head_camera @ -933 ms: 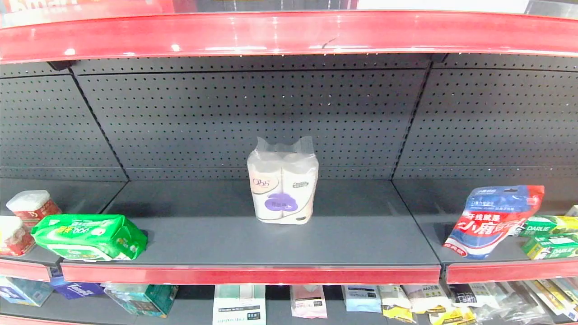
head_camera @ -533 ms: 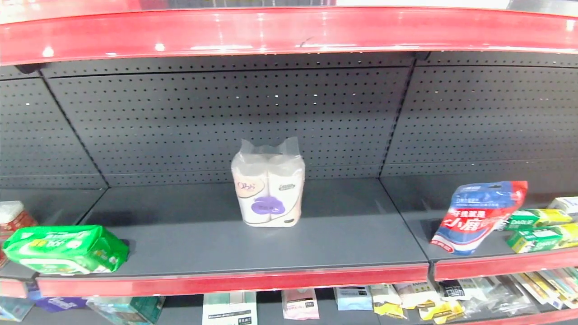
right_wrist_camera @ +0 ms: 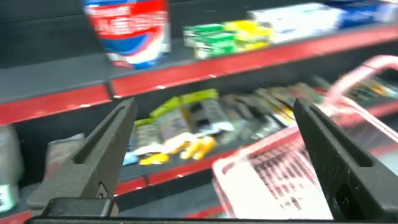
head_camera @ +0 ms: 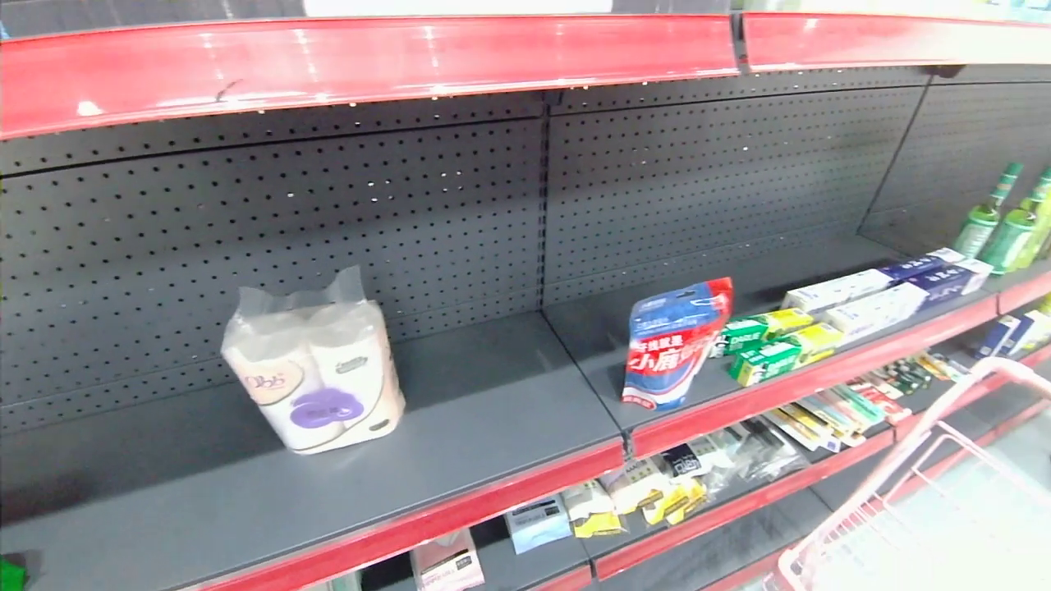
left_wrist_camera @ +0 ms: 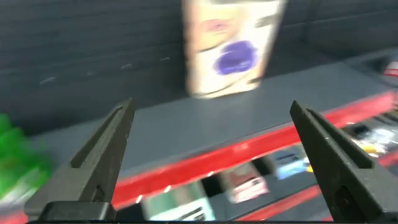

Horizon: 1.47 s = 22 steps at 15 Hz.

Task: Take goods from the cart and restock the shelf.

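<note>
A clear-wrapped pack of toilet rolls [head_camera: 316, 369] with a purple mark stands upright on the dark grey shelf [head_camera: 460, 427], left of centre. My left gripper [left_wrist_camera: 211, 134] is open, holding nothing, in front of the shelf's red edge with the toilet rolls [left_wrist_camera: 231, 46] beyond it. My right gripper [right_wrist_camera: 214, 134] is also open with nothing in it, facing the lower shelves; the pink cart [right_wrist_camera: 292, 174] lies past it. The cart's rim [head_camera: 936, 484] enters the head view at the lower right.
On the right bay stand a blue and red pouch [head_camera: 673, 345], green and yellow toothpaste boxes [head_camera: 772, 345], white and blue boxes [head_camera: 887, 295] and green bottles [head_camera: 1002, 217]. Small packets [head_camera: 657, 484] fill the lower shelf. A green pack [left_wrist_camera: 15, 162] lies beside the left gripper.
The head camera has swung to the right: the toilet rolls and pouch slid left in the picture, and the white and blue boxes, bottles and the cart rim have come into view.
</note>
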Available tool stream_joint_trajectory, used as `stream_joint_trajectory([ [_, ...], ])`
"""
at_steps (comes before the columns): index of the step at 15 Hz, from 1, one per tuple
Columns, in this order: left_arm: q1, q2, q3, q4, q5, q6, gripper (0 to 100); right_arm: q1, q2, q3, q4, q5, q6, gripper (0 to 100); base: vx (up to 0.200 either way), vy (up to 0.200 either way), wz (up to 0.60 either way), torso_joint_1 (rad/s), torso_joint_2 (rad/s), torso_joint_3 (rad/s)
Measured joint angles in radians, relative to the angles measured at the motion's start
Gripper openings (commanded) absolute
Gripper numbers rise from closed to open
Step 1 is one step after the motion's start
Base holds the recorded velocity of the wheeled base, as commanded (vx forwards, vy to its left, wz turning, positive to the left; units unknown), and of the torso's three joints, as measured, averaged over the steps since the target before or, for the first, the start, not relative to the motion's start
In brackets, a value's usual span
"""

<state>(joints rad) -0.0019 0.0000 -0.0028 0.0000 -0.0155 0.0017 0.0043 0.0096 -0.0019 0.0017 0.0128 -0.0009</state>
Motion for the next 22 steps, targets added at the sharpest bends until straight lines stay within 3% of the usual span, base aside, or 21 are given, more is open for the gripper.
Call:
stream_joint_trajectory([
  [11, 0.0, 0.0, 0.0, 0.0, 0.0, 0.0, 100, 0.0, -0.004, 0.001, 0.0, 0.0, 0.0, 100, 0.0, 0.0, -0.6, 0.002, 0.0, 0.003],
  [22, 0.0, 0.0, 0.0, 0.0, 0.0, 0.0, 100, 0.005, 0.011, -0.032, 0.002, 0.01, -0.008, 100, 0.0, 0.0, 0.0, 0.0, 0.0, 0.0],
])
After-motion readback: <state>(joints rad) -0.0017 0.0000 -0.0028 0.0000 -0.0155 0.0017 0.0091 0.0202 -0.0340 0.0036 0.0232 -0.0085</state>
